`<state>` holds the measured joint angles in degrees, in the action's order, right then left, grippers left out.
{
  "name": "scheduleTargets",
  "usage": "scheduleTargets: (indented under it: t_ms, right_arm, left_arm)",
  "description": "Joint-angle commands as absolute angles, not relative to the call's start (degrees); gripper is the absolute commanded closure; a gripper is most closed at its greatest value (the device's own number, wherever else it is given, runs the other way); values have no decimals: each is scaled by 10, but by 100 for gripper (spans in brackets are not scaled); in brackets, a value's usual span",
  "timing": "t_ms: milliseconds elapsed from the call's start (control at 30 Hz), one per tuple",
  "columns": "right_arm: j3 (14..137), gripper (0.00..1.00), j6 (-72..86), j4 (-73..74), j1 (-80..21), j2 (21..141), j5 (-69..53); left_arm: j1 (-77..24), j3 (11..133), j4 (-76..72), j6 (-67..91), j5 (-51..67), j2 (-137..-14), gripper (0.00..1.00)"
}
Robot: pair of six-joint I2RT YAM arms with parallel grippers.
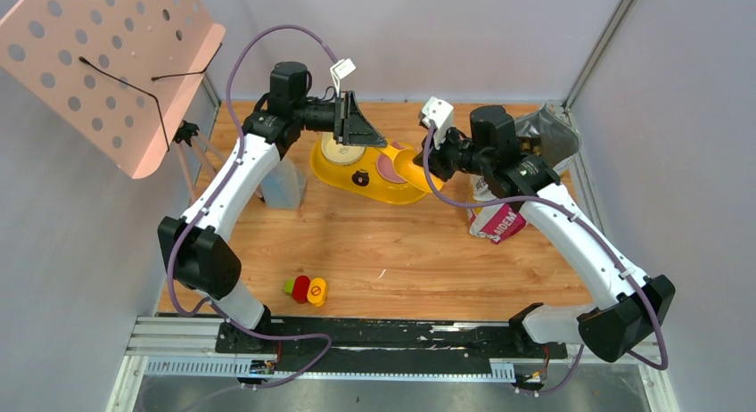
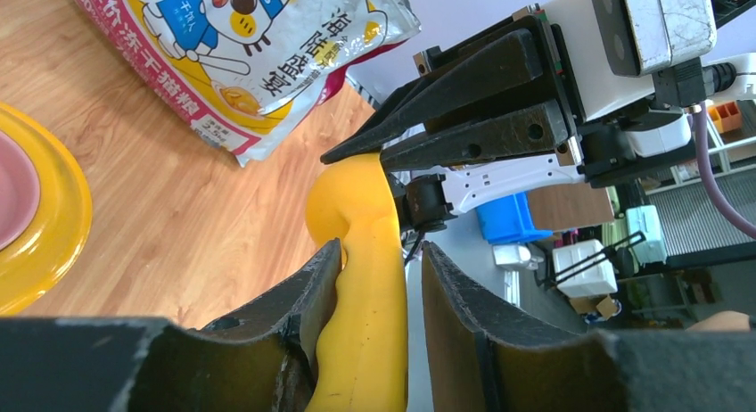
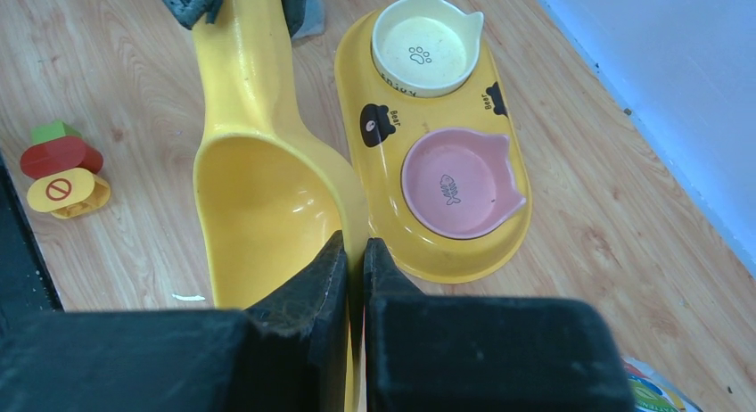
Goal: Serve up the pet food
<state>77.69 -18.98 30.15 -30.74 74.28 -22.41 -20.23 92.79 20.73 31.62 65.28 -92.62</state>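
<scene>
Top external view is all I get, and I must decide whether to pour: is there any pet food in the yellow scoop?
Observer: No. In the right wrist view the scoop is bare inside.
Operator: Anything in the feeder's bowls?
Observer: Nothing. The cream bowl and the pink bowl are both empty.
Operator: Who holds the scoop?
Observer: The right end effector is pinched on the scoop's rim. The left end effector straddles its handle, with a gap at one finger.
</scene>
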Motion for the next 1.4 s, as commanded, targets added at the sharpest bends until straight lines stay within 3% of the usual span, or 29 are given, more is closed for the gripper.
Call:
scheduleTargets:
  t_ms: [0,100,333,400,500,533,700,767,800,867,933,1033,1100,1200,1367]
  right_arm:
    - [802,100,-200,284,-310,743,-203]
    - [801,100,-198,282,-310,744,-199]
    - [797,100,-200,281,-310,745,-196]
    - [795,100,-200,282,-311,746,-194]
    - [792,100,-199,281,-310,745,-192]
    - [791,100,-198,280,-310,744,-193]
    - [785,100,-196,280,-310,743,-193]
    - [783,100,-196,279,-310,743,-190]
    - [782,96,-195,280,-310,742,-188]
    - [790,73,-194,304,-308,741,-187]
    - [828,60,-170,353,-284,742,-198]
    - [907,46,-50,435,-151,743,-338]
    - [942,41,8,465,-64,733,-400]
    - [971,31,10,476,27,703,-380]
    - [983,24,6,515,79,700,-138]
  left_arm:
    - [-205,937,189,310,672,-910,55]
    - [-205,935,190,309,677,-910,59]
    - [-205,930,182,313,685,-910,80]
    - [-205,927,178,318,694,-910,77]
    - [-205,925,166,328,707,-911,61]
    - [-205,924,164,328,709,-911,61]
    - [-205,920,163,325,708,-910,93]
    - [-205,919,171,318,706,-908,100]
    - [-205,919,177,312,705,-908,100]
    - [-205,922,193,300,699,-907,100]
    - [-205,933,223,272,686,-907,100]
    - [-205,933,252,237,663,-901,100]
    - [-205,922,254,233,653,-892,100]
    - [-205,909,255,223,643,-881,100]
    - [-205,899,247,218,633,-868,100]
